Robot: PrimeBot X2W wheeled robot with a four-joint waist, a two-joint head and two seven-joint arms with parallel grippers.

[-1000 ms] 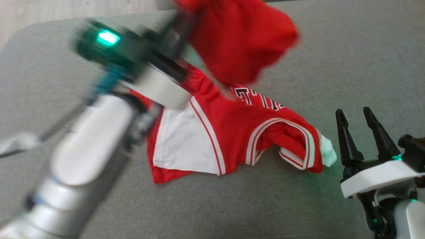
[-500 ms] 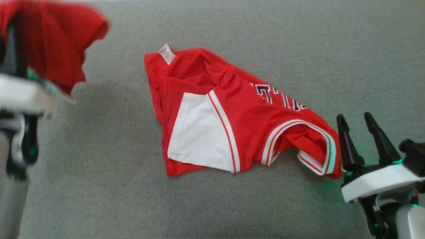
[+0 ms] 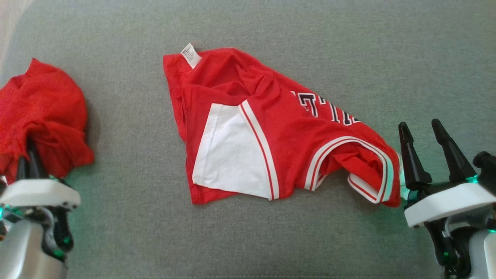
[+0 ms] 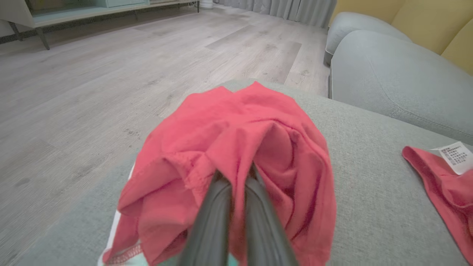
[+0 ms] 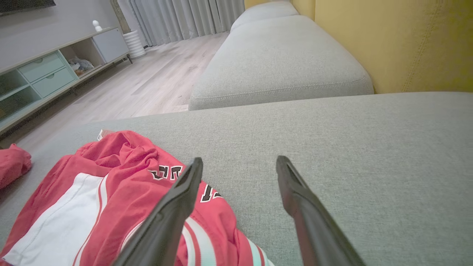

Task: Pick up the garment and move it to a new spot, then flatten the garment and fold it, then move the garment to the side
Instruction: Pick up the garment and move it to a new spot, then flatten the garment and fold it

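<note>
**While the left gripper (image 3: 30, 157) pinches a crumpled red garment (image 3: 42, 104), a jersey (image 3: 279, 135) lies on the grey cushion (image 3: 116, 232)**

Where the head camera looks down, the grey woven cushion takes up nearly the whole frame, with a sliver of pale floor (image 3: 6, 15) at the upper left corner. The crumpled red garment sits heaped at the cushion's left edge, draped over the left gripper's dark fingers. Well apart from it, mid-cushion, the red jersey lies rumpled, a white side panel facing up and a white label (image 3: 190, 54) at its far corner. The right gripper (image 3: 419, 123) stands just beside the jersey's striped armhole, fingers spread apart.

From the left wrist, the two fingers (image 4: 218, 207) are pressed close together, their tips buried in gathered folds of the crumpled red garment (image 4: 236, 129). Past the cushion's edge, grey-brown wood floor runs toward a low cabinet. A second grey seat (image 4: 388, 81) lies at upper right.

From the right wrist, the fingers point apart over bare cushion, one overlapping the jersey (image 5: 122, 173). Beyond sit another grey seat, a yellow backrest (image 5: 388, 44), grey curtains (image 5: 184, 18) and pale green drawers (image 5: 40, 70).
</note>
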